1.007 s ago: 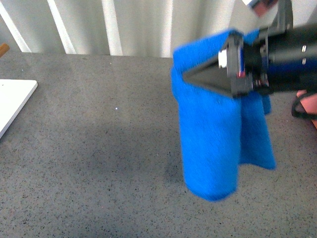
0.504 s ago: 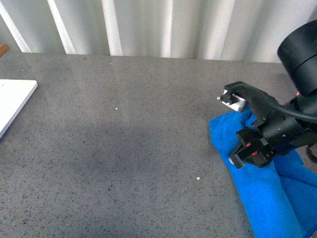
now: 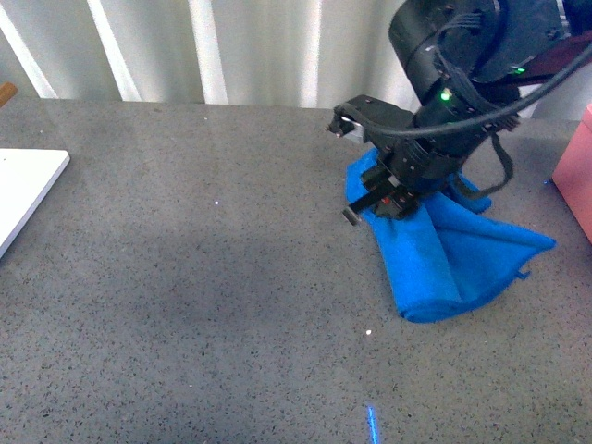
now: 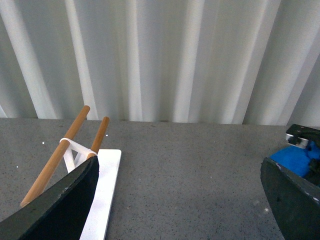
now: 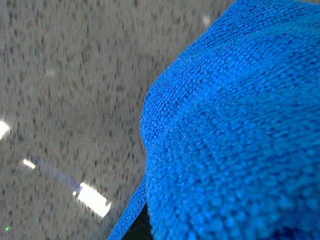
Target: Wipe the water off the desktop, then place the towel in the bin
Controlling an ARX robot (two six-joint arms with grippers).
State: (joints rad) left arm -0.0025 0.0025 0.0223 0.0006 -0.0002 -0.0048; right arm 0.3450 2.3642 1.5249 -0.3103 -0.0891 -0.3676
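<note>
Wiping underway, not finished, as I judge it. Towel (image 3: 435, 264) lies on the counter (image 3: 185, 277) at about 3 o'clock of the front view, bunched into a peak at its 11 o'clock end and fanning out flat toward 4 o'clock. Right tool (image 3: 377, 202) is down on that peak and reads as clamped on a gathered fold, with the tips buried in cloth; the right wrist view is filled with blue terry, speckled grey beside it. Left tool (image 4: 179, 165) is out of the front view, held above the counter with fingers wide apart and nothing between them. No puddle that I can make out: bright glints in the right wrist view could be wet or only light, cannot tell. Still to do: the rest of the wipe, then the carry to the bin. No bin confirmed; a pink object (image 3: 575, 176) cut off at the 3 o'clock edge may be it. Room: broad bare grey from centre out to 9 o'clock, ending at a white board (image 3: 23, 190) with wooden rods (image 4: 60, 155) on it. Also open toward 6 o'clock. Tight at 12 o'clock, where the ribbed wall (image 3: 231, 46) meets the counter edge just behind the arm. Pink object near the towel's 3 o'clock corner, apart from it.
</note>
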